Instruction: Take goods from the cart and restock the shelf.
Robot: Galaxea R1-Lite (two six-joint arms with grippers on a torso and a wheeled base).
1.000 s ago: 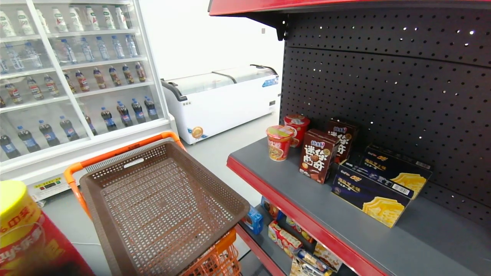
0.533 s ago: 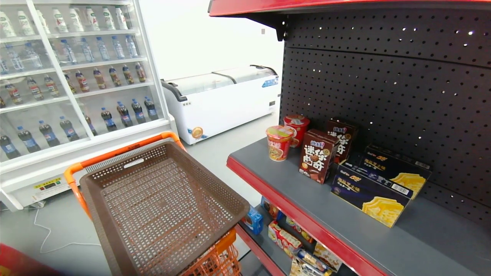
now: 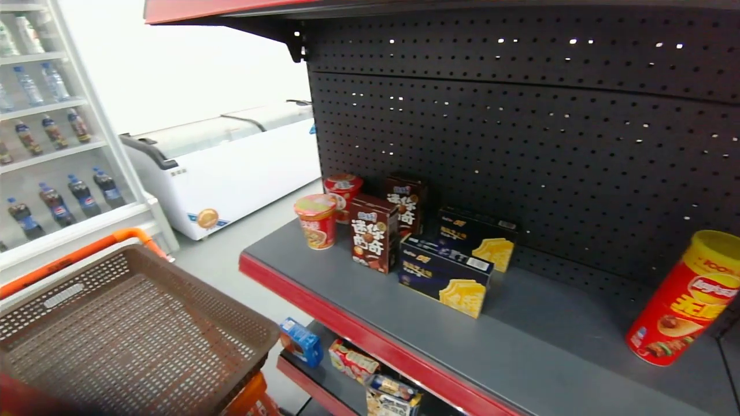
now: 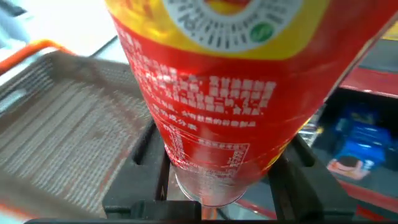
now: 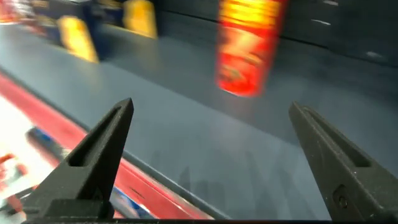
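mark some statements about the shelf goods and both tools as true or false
The left tool grips a red cylindrical chip can. True.
The right tool holds a box. False: it is open, holding nothing.
A second red can with a yellow lid lies flat on the grey metal shelf. False: it stands on its base.
Two dark blue cardboard boxes stand on the shelf. True.
The two red noodle cups stand right of the blue boxes. False: they stand to their left.
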